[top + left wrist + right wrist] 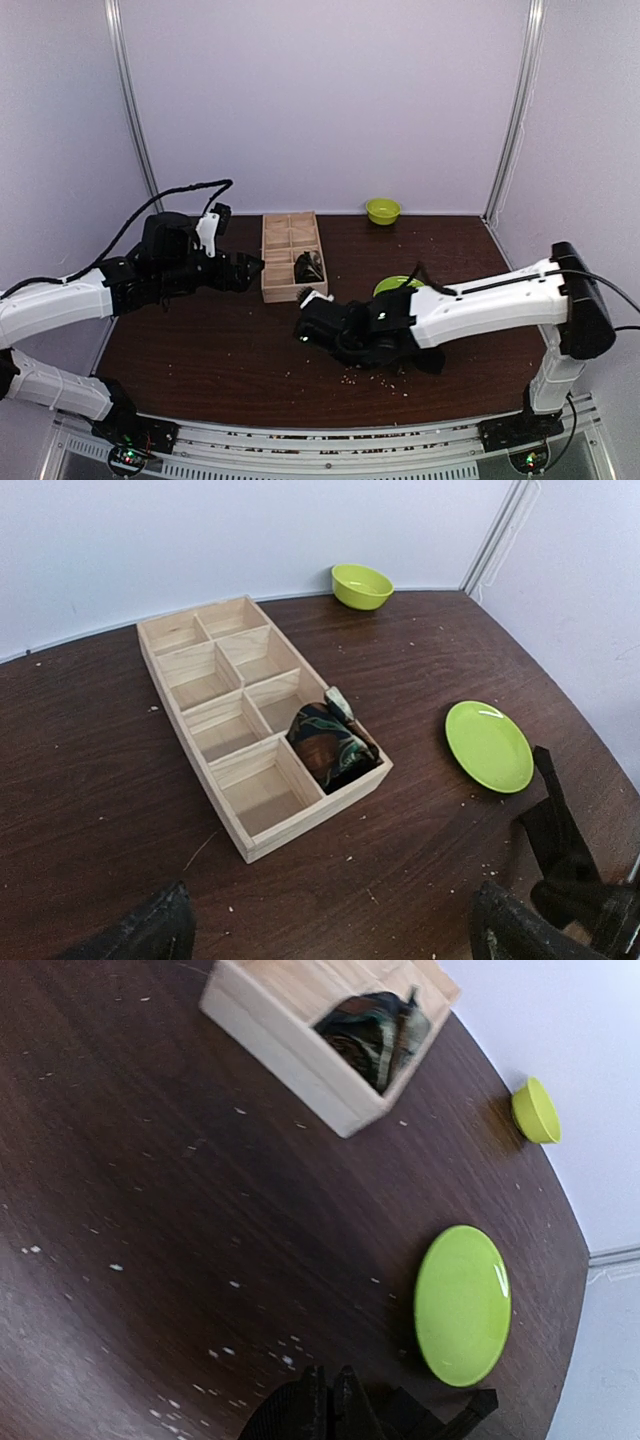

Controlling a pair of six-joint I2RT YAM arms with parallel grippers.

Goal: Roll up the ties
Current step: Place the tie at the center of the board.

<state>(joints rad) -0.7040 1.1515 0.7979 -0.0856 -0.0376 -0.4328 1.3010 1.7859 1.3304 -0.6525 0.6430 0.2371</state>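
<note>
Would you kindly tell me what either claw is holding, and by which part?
Left claw is open and empty. Right claw is shut beside the black tie; whether it grips it cannot be told.

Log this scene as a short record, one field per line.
table: dark wood
tray: wooden, eight compartments
rolled tie: dark, patterned, in the tray's near-right compartment
black tie: by the right hand, near the plate; whether it is gripped cannot be told
plate: green, right of the tray
bowl: green, at the far edge
left hand: open, beside the tray's left edge, holding nothing
right hand: shut, low over the table
</note>
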